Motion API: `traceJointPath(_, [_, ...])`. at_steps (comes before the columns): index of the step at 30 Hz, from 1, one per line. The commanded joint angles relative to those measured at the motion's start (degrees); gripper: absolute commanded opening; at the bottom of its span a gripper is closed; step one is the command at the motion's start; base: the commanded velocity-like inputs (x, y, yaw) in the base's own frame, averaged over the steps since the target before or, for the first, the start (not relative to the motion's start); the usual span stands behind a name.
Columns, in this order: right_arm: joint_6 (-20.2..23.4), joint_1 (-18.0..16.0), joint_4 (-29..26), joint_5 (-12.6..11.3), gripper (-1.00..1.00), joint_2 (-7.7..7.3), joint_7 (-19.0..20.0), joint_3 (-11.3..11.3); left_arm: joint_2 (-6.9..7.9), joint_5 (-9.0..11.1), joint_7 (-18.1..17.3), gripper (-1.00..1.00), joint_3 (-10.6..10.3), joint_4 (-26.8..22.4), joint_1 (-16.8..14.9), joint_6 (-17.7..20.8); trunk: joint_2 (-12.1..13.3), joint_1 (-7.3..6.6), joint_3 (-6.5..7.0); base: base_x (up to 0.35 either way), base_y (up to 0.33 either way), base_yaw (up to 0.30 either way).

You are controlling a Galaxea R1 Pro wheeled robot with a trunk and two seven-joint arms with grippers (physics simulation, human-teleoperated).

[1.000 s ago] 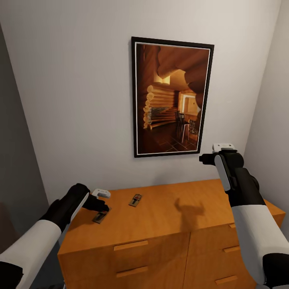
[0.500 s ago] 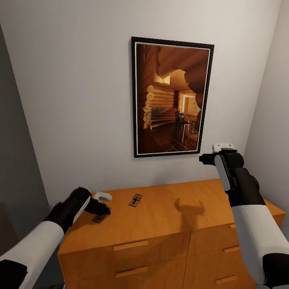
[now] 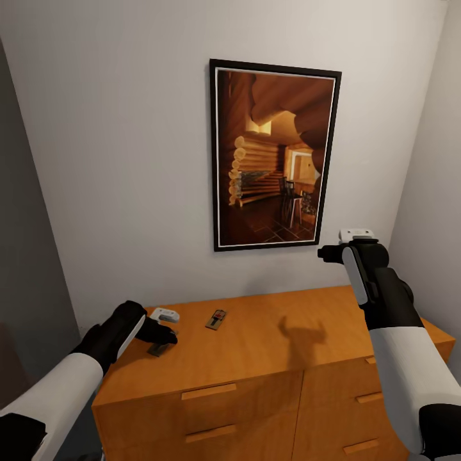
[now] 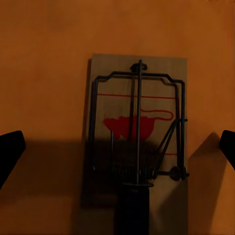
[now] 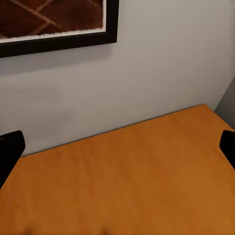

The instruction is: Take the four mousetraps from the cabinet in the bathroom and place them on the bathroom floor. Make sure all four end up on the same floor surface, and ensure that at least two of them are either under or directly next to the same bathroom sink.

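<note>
While my left pincer [image 3: 163, 333] hangs just above the cabinet [image 3: 256, 349] top, its fingers spread wide, one mousetrap [image 4: 136, 142] lies flat directly beneath it, between the fingertips [image 4: 10, 149] and apart from both. A second mousetrap [image 3: 216, 319] rests near, beyond it. My right pincer [image 3: 328, 253] hovers high over the cabinet, fingers wide, holding nothing.

Each forearm is clad in white, the wrist housings are black, and the right wrist [image 3: 365, 269] carries a pale grey strip and cap.
</note>
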Motion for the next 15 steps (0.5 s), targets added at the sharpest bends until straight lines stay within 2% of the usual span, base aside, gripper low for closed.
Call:
traceJointPath(1, [0.17,-0.05,-0.04,-0.61,1.00,-0.03,-0.53,0.06,0.06,-0.13,-0.04,1.00,-0.27,0.69,-0.01,0.15,-0.04,0.01,-0.09,0.000,0.000,0.000])
traceJointPath(15, [0.17,-0.05,-0.04,-0.61,1.00,-0.03,-0.53,0.06,0.09,-0.04,-0.03,1.00,-0.35,0.89,-0.01,0.14,-0.04,0.01,-0.09,0.000,0.000,0.000])
